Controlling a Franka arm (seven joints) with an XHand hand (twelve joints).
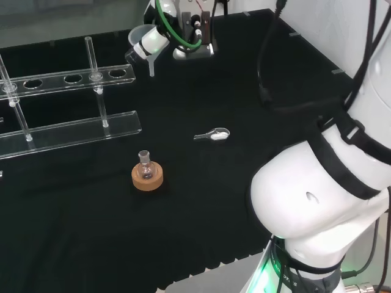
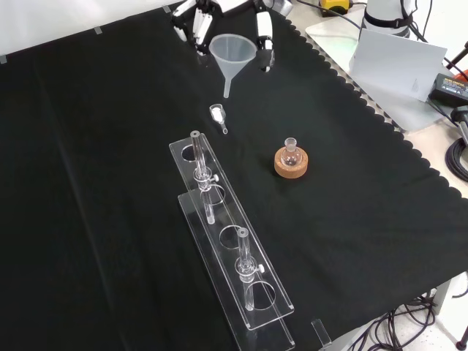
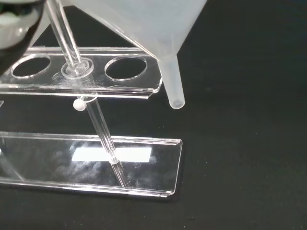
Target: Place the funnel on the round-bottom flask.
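Note:
A translucent plastic funnel (image 1: 139, 44) hangs above the cloth at the far side of the bench in the head view, stem pointing down. The hand (image 1: 155, 40) is shut on its cone. In the front view the fingers (image 2: 264, 35) flank the funnel (image 2: 232, 57) at the picture's top. A small round-bottom flask (image 1: 145, 162) stands upright on a cork ring (image 1: 148, 178), well nearer than the funnel in the head view. In the front view the flask (image 2: 291, 151) is lower and to the right of the funnel. In the wrist view, the funnel's stem (image 3: 173, 84) hangs close to the rack's end.
A clear two-tier tube rack (image 1: 67, 79) with glass tubes stands at the head view's left and runs down the front view's middle (image 2: 234, 256). A small clear scoop with white powder (image 1: 212, 135) lies between funnel and flask. The cloth's scalloped edge (image 2: 395, 139) runs along the front view's right.

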